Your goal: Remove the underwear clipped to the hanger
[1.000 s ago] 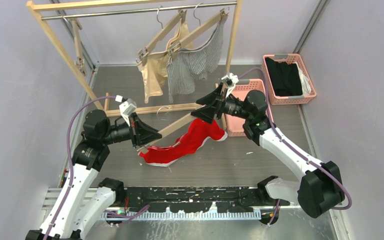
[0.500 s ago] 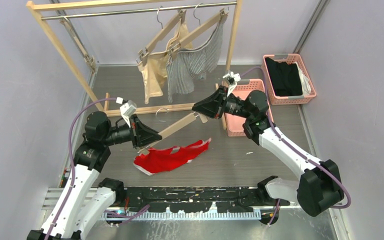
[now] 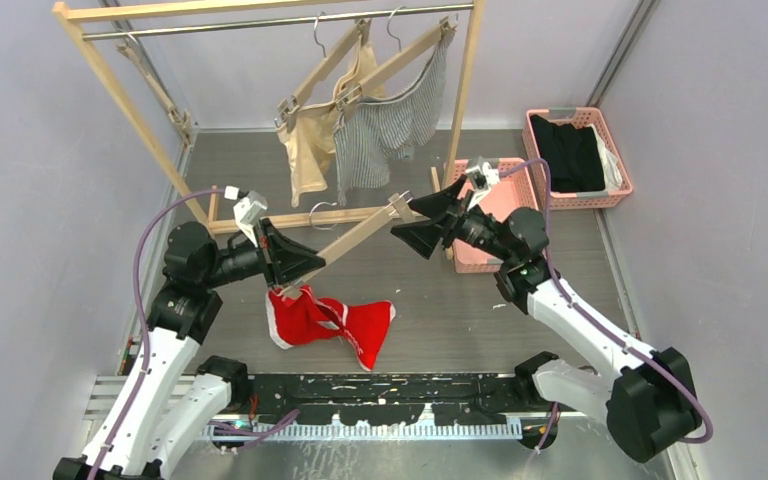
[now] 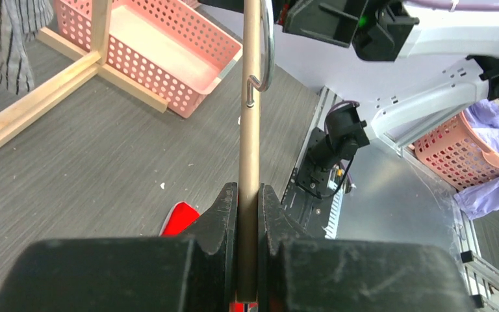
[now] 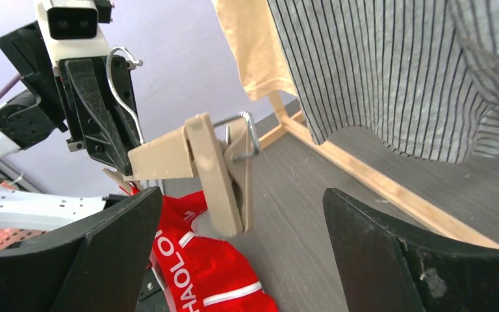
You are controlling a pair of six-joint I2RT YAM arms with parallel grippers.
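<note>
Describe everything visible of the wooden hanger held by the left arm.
The hanger is a pale wooden bar with a wire hook at its middle and a wooden clip with a wire spring at its far end; that clip is shut and empty. The bar slants in the air between both arms. The left pincer is shut on its near end. The open right pincer flanks the far clip without touching it. The red underwear seems to hang from the near end.

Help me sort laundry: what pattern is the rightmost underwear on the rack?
The underwear has thin grey-and-white stripes, clearest in the right wrist view.
</note>
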